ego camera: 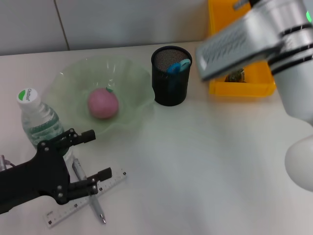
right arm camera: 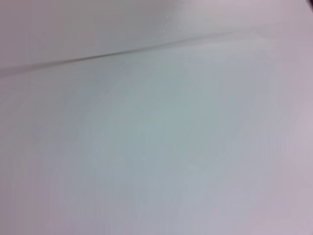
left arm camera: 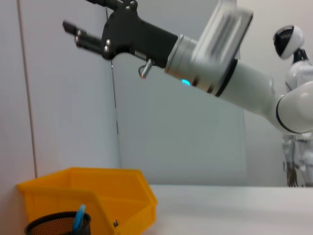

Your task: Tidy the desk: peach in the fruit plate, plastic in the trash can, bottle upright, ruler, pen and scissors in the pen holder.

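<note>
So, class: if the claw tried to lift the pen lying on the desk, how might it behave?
The pen looks slim and round, so it would probably roll if nudged. It lies across the flat ruler, so lifting it may shift the ruler too. Its smooth silvery barrel could slip between the left claw's fingers.

The head view looks forward and steeply down from above the white flat worktop (ego camera: 205,156), taking in both arms. The left wrist view sits low near the worktop surface, facing level across it toward the wall, so the right arm's black claw (left arm camera: 80,36) appears raised high and far off. Both views share the bright orange-yellow rectangular plastic bin (ego camera: 244,85) (left arm camera: 98,196) and the black wire-mesh cylindrical cup (ego camera: 170,76) (left arm camera: 56,226). The right wrist view faces a plain pale surface, close up.
</note>
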`<act>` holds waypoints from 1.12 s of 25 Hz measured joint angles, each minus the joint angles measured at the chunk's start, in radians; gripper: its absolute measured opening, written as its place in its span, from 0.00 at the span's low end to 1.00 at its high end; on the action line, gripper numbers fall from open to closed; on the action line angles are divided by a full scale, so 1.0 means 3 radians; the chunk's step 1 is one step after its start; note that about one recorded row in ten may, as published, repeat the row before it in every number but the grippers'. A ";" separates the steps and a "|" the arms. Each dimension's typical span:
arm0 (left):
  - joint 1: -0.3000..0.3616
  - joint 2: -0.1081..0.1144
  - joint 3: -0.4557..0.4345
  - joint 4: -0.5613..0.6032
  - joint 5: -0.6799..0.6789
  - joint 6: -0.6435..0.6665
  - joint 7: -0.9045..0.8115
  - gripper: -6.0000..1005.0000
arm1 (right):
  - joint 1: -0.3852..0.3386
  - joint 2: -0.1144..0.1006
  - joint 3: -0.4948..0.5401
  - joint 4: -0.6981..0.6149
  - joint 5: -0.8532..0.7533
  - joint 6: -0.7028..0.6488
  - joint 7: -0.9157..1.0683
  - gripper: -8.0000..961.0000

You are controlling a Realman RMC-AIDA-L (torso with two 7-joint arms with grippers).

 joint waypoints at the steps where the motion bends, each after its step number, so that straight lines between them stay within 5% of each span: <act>1: 0.0003 0.0000 -0.0002 -0.0012 -0.0030 0.0013 -0.0034 0.83 | -0.0011 0.0000 -0.0005 -0.0125 0.0101 -0.0094 0.0286 0.73; 7: 0.0074 0.0012 -0.0005 -0.0045 -0.0185 0.0151 -0.0123 0.83 | -0.0165 0.0005 0.0033 -0.0839 0.0246 -0.0925 0.1822 0.73; 13: 0.0083 0.0019 -0.0001 -0.0029 -0.0194 0.0205 -0.0200 0.83 | -0.0121 -0.0064 0.0489 -0.1268 0.0083 -0.2800 0.3498 0.73; 17: 0.0074 0.0025 -0.0004 -0.0013 -0.0196 0.0256 -0.0301 0.83 | -0.0055 -0.0100 0.0634 -0.1387 0.0250 -0.3349 0.3767 0.73; 22: 0.0045 0.0030 -0.0030 0.0033 -0.0203 0.0267 -0.0394 0.83 | 0.0102 -0.0102 0.1189 -0.1592 0.1114 -0.4477 0.3730 0.73; 28: 0.0021 0.0029 -0.0047 0.0093 -0.0239 0.0320 -0.0411 0.82 | 0.0160 -0.0033 0.2178 -0.1424 0.2518 -0.6178 0.2592 0.73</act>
